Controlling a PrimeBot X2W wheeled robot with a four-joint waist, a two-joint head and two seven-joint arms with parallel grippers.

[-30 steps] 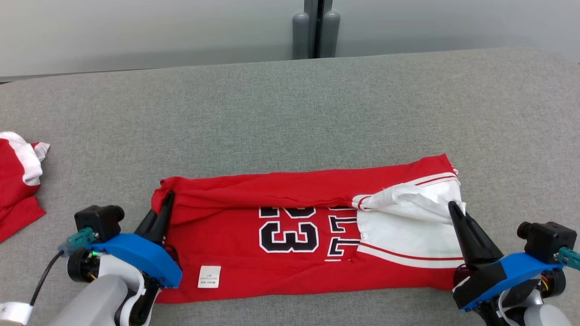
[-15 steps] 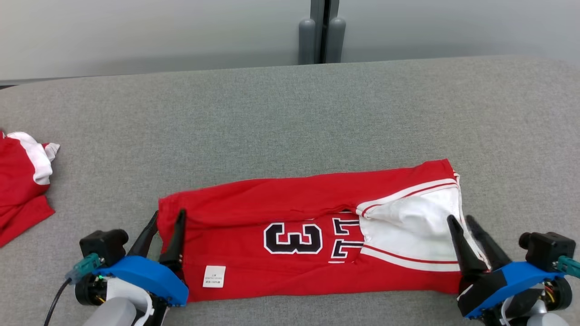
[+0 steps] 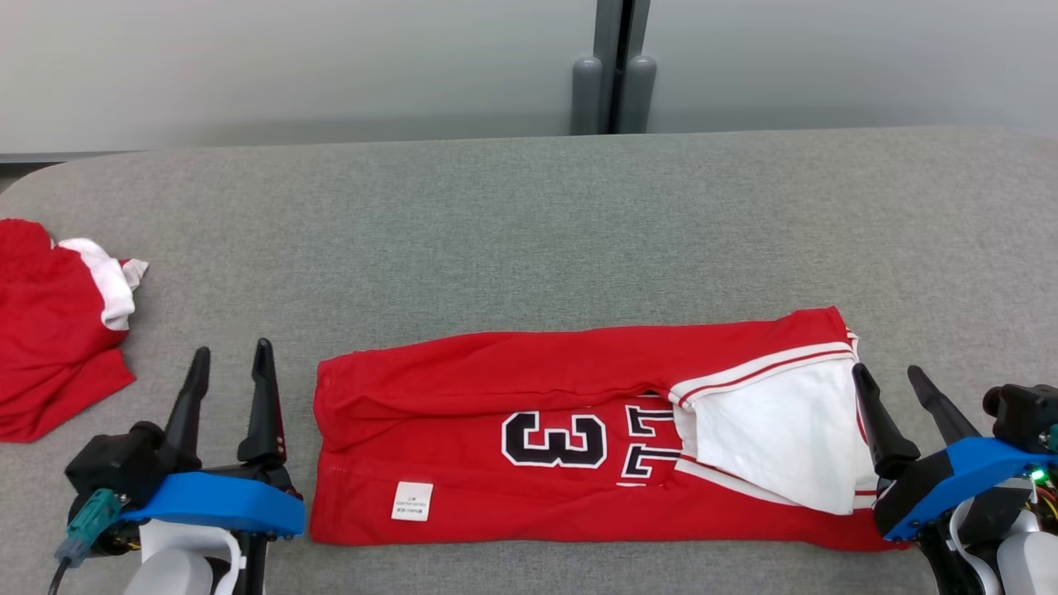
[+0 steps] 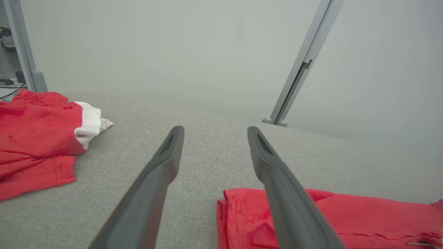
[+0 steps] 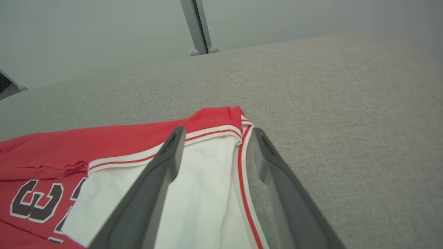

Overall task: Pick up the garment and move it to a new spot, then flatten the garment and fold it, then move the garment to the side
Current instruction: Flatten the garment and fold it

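The garment (image 3: pixel 537 397) is a red jersey with a white side panel and black numerals, lying folded lengthwise on the grey table (image 3: pixel 529 231). My left gripper (image 3: pixel 231 354) stands open just left of its left end, apart from the cloth and holding nothing. The left wrist view shows the open left gripper (image 4: pixel 215 129) over bare table, with the garment's red corner (image 4: pixel 363 214) at the lower right. At the garment's right end, my right gripper (image 3: pixel 888 373) is open beside the white panel. In the right wrist view the open right gripper (image 5: pixel 218 130) straddles the garment's (image 5: pixel 104 145) striped edge.
A second red and white garment (image 3: pixel 50 330) lies crumpled at the table's left edge and appears again as a red garment (image 4: pixel 34 131) in the left wrist view. A grey post (image 3: pixel 612 83) stands against the wall behind the table. Bare table stretches beyond the jersey.
Both grippers opened and let go of the garment's upper layer, which now lies flat over the lower one. The left gripper drew off to the left of the cloth. The camera also shifted.
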